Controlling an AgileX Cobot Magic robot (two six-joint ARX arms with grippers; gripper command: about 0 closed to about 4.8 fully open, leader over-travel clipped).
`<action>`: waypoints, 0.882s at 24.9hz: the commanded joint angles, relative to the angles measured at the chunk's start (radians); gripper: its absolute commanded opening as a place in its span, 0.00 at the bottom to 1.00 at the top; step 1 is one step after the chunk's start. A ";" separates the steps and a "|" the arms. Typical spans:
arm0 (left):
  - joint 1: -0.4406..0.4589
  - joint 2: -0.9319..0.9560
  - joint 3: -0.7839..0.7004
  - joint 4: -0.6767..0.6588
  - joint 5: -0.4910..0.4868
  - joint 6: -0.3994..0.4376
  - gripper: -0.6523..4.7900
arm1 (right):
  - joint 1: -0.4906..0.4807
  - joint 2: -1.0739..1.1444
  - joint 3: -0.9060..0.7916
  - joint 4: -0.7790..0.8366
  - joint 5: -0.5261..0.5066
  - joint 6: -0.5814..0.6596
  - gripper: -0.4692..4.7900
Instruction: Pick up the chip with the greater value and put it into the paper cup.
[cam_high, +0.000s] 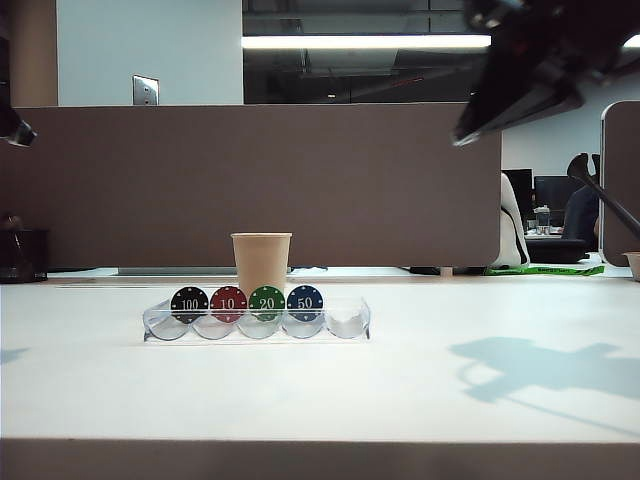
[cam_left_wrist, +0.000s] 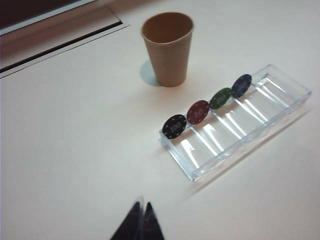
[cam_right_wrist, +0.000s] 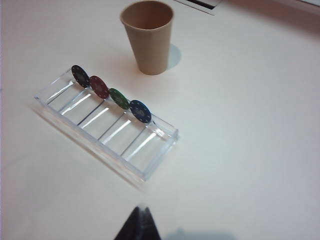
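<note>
Black "100" chip (cam_high: 189, 300) stands on edge in the end slot of a clear plastic chip tray (cam_high: 352, 322), leftmost in the exterior view, so its face reads out and its top edge is free to pinch from above. Next along the row: red "10" chip (cam_high: 229, 300), green "20" chip (cam_high: 267, 300), blue "50" chip (cam_high: 305, 299); last slot bare. The red chip sits just beside the target, likely the main squeeze for claw fingers. Paper cup (cam_high: 261, 262) stands upright, mouth open, directly behind the tray, near the chips, so the drop is a short carry. Left claw (cam_left_wrist: 142, 220) hangs above the tabletop (cam_high: 90, 380) short of the tray, fingers pressed together, holding nothing. Right claw (cam_right_wrist: 141, 222) also hangs high over the tabletop, tips look pressed together though only the ends show, nothing held. A dark arm part juts in at the exterior view's upper right. Nothing lies between either claw and the tray.
</note>
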 joint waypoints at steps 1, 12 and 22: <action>-0.030 -0.003 0.005 0.016 0.038 0.012 0.11 | 0.042 0.042 0.006 0.096 0.049 -0.003 0.09; -0.045 -0.003 0.005 0.034 0.217 0.048 0.11 | 0.046 0.056 0.005 0.188 0.061 -0.003 0.09; -0.051 0.043 0.005 0.071 0.086 0.071 0.11 | 0.047 0.061 0.005 0.165 0.062 0.001 0.09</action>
